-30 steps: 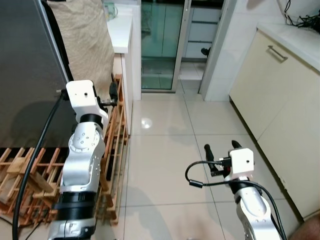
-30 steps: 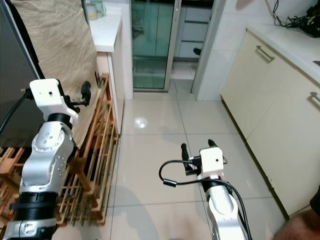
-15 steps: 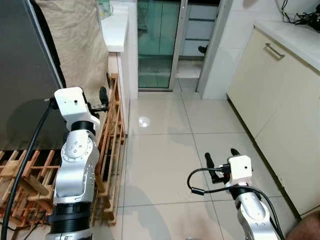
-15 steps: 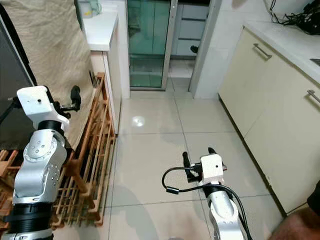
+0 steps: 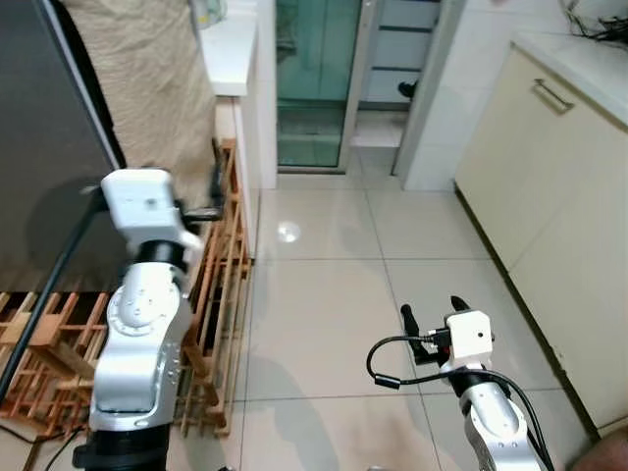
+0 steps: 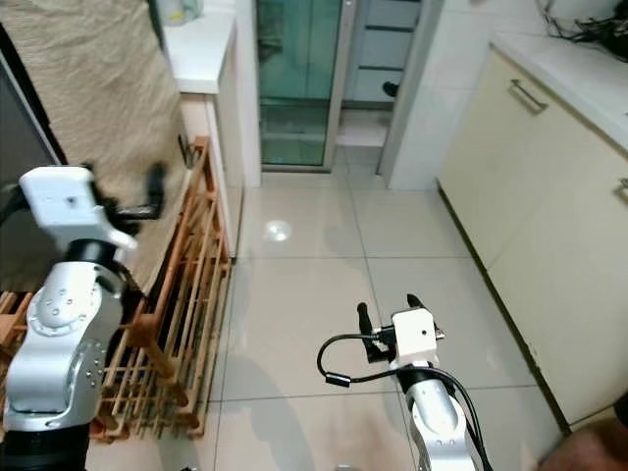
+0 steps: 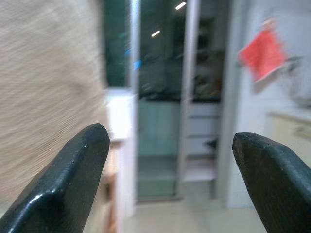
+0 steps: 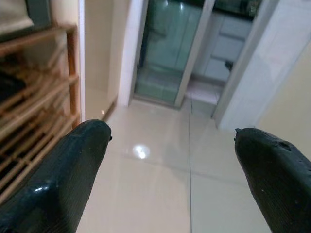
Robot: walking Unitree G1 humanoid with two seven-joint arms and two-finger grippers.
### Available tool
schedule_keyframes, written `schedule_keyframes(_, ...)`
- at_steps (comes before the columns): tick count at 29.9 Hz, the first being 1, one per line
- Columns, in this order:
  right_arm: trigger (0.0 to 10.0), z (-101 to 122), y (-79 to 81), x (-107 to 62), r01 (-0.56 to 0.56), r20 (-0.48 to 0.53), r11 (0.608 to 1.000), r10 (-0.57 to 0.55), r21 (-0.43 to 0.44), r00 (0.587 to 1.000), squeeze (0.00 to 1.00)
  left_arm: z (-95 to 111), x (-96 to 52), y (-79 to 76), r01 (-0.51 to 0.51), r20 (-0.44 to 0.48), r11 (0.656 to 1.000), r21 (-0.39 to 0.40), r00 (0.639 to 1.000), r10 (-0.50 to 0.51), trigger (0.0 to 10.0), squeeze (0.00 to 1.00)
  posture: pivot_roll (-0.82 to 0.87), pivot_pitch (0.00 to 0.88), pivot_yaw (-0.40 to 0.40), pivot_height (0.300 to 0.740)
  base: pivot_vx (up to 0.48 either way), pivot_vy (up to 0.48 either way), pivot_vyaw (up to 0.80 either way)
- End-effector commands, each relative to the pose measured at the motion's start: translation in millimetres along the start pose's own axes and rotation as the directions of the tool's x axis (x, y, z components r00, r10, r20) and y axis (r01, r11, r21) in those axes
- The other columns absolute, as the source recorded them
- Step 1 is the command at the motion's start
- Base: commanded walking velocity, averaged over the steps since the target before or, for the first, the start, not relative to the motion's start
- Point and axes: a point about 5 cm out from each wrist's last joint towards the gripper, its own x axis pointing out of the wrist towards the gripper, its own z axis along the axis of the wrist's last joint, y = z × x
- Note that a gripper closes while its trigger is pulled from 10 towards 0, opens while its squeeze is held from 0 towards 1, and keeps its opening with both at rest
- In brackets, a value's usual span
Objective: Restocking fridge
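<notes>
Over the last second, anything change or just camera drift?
Mostly camera shift as the robot moves. The left gripper is raised by the wooden rack, blurred now, so it is moving; which way is unclear. The right gripper hangs low over the tiled floor as before. Both stay open, holding nothing.

Counting the kitchen: two claws, one rack, one glass door.

Two claws are showing, the left claw (image 7: 165,179) and the right claw (image 8: 175,179), each spreading two black fingers with nothing between them. One wooden rack (image 5: 221,285) is standing on the tiled floor (image 5: 324,285); beyond the rack one glass door (image 5: 316,78) is showing, and across the floor from the rack one run of cream cabinets (image 5: 549,186) carrying two handles.
</notes>
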Motion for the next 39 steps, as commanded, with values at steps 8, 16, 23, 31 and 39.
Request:
schedule_keyframes(8, 10.0, 27.2, 7.0, 6.9, -0.01, 0.064, 1.0, 0.011, -0.007, 0.998, 0.0, -7.6, -1.9, 38.5, -0.215, -0.06, 0.976, 0.038, 0.974, 0.217, 10.0, 0.0, -0.09, 0.0, -0.032, 0.74, 0.0, 0.0, 0.0)
schedule_keyframes(16, 10.0, 42.1, 11.2, 3.2, -0.016, 0.065, 1.0, 0.017, -0.013, 0.998, 0.0, 14.5, -7.6, 50.9, -0.276, 0.069, 0.957, 0.087, 0.96, 0.27, 10.0, 0.0, -0.09, 0.0, -0.036, 0.74, 0.0, 0.0, 0.0)
schedule_keyframes(23, 10.0, 49.2, 10.8, -1.4, -0.019, 0.049, 1.0, 0.02, -0.017, 0.999, 0.0, 25.2, -12.8, 30.0, -0.143, 0.122, 0.986, 0.087, 0.984, 0.132, 10.0, 0.0, -0.09, 0.0, -0.037, 0.74, 0.0, 0.0, 0.0)
schedule_keyframes(31, 10.0, 55.1, 12.8, -3.5, -0.024, 0.038, 1.0, 0.024, -0.013, 0.999, 0.0, 8.0, -23.8, 31.2, -0.167, 0.035, 0.985, 0.04, 0.986, 0.166, 10.0, 0.0, -0.09, 0.0, -0.04, 0.74, 0.0, 0.0, 0.0)
schedule_keyframes(39, 10.0, 57.2, 13.3, 0.0, -0.026, 0.032, 1.0, 0.026, -0.01, 0.999, 0.0, -11.7, -20.4, 47.4, -0.295, -0.05, 0.955, 0.022, 0.954, 0.296, 10.0, 0.0, -0.09, 0.0, -0.045, 0.74, 0.0, 0.0, 0.0)
